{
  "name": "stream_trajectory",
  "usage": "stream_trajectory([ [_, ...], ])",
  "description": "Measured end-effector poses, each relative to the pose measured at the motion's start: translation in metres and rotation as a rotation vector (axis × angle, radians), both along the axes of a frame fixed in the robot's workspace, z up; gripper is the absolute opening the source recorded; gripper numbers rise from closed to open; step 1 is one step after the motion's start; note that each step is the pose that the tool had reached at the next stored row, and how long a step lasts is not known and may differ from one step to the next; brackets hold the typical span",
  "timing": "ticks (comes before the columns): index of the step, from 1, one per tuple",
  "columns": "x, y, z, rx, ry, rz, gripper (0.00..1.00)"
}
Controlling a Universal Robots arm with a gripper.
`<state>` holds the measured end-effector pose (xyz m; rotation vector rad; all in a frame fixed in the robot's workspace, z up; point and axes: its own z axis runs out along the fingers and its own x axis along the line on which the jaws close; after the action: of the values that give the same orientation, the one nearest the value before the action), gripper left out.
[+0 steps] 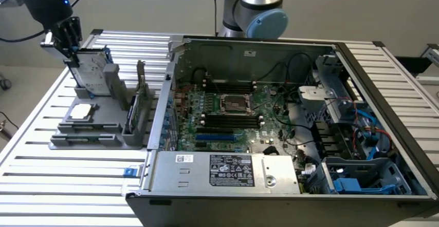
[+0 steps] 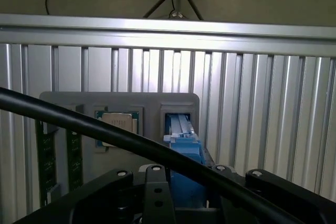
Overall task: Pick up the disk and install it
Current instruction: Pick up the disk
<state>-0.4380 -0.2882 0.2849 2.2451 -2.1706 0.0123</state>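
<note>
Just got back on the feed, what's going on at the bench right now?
The arm's hand is at the top edge of the disk. The disk stands upright in the grey holder on the slatted table, at the exterior view's left. I cannot tell whether the hand has closed on it. The open computer case sits at the exterior view's right, and the disk is not yet installed in it.
</note>
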Motion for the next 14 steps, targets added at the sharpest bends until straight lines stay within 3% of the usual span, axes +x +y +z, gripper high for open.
stream_trajectory([
  [10, 0.0, 0.0, 0.0001, 0.0, 0.0, 0.0, 0.33],
  [14, 0.0, 0.0, 0.0076, 0.0, 0.0001, 0.0, 0.33],
])
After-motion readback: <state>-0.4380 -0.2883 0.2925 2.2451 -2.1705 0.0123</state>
